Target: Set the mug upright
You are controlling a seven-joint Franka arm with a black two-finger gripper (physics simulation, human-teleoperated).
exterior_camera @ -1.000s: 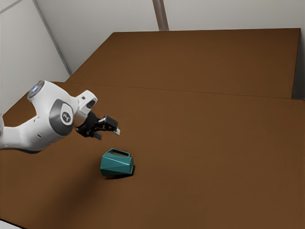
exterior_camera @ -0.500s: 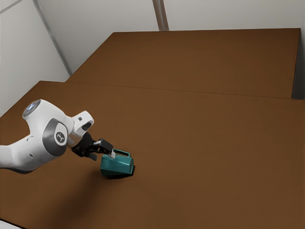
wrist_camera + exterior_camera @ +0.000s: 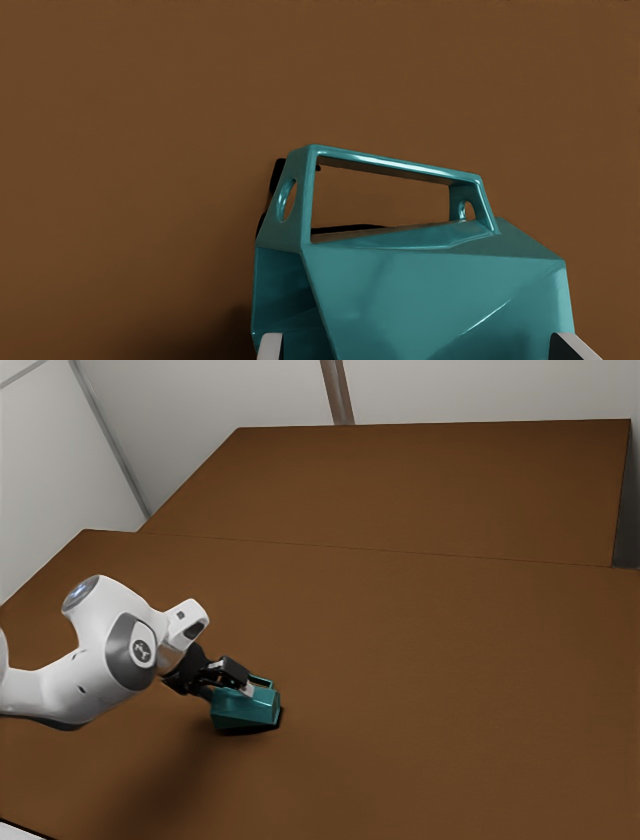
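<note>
One pale wall: it stood at the exterior view's left, behind the bench.
Arm: white with grey joint covers, it came in from the exterior view's left and sloped down toward the mug.
Soft shadow: it lay on the bench below the arm in the exterior view.
Hand: black, with pale tips, it was lowered at the mug; the wrist view had its fingers wide apart, the mug between them, clamped on nothing. Whether either one touched the mug, I could not tell.
Mug: teal and faceted, it lay on its side on the bench, not upright. Its open mouth was by one finger, its closed end by the other.
Handle: angular, it stuck out from the mug's side, with a round hole in each end piece.
Brown strip: it ran up the back wall.
Second brown surface: it lay beyond the bench, with a dark side at the exterior view's right.
</note>
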